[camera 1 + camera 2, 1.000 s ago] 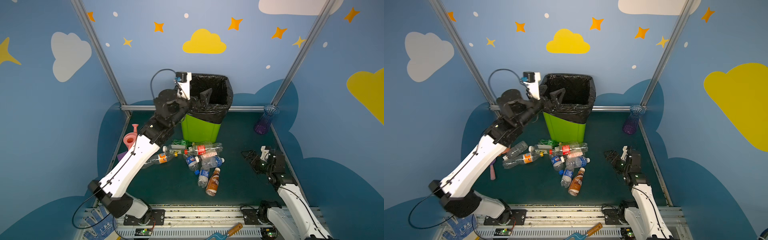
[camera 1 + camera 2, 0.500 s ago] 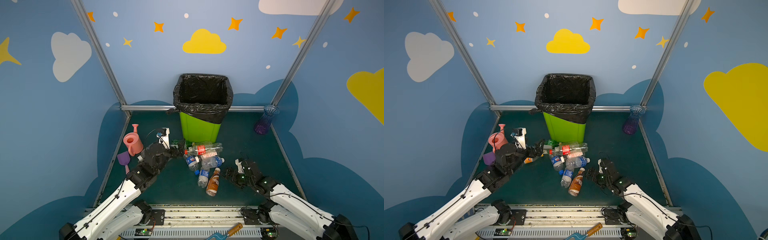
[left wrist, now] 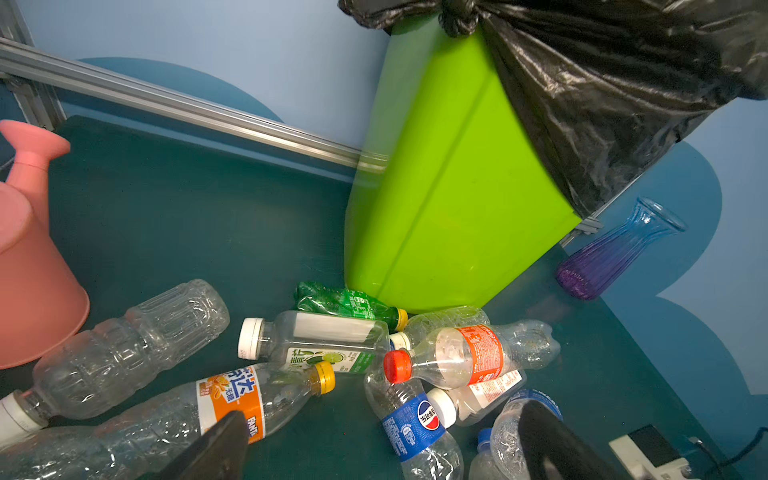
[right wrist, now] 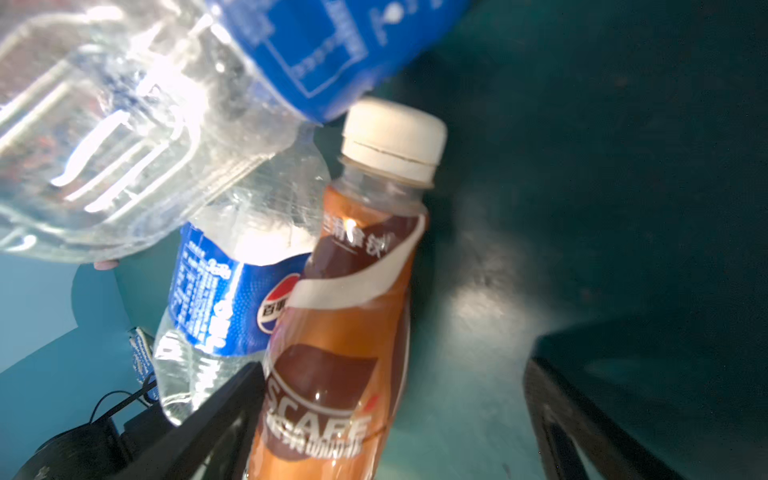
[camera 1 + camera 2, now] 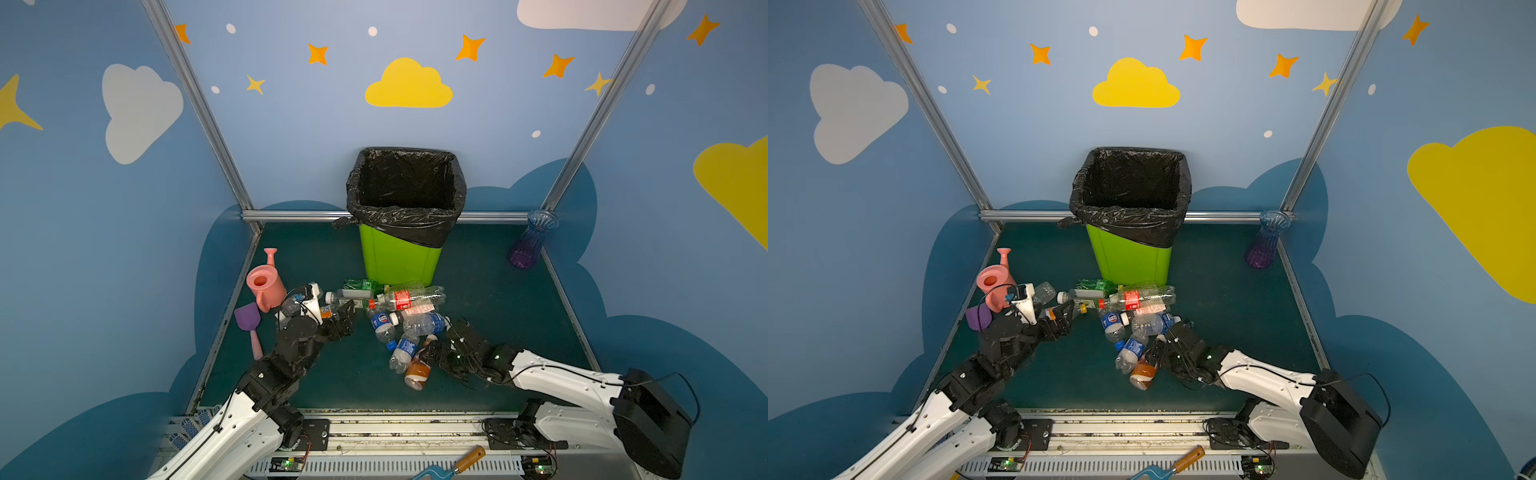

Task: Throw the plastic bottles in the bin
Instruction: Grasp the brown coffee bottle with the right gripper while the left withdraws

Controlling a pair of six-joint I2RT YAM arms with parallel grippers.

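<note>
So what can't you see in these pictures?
- The bin's bottom: in both top views its black liner and walls hide whatever lies inside.
- The brown bottle's base: cut off by the right wrist view's edge, and that picture is blurred.
- The wooden-handled tool's blue head: cut off by the edge in both top views.
- The bottles' labels: too small to read in both top views.

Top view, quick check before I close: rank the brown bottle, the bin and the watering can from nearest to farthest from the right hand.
1. Brown bottle: lying on the floor right at the open right hand.
2. Bin: farther back, standing against the back wall.
3. Watering can: farthest, across the floor by the left wall.
</note>
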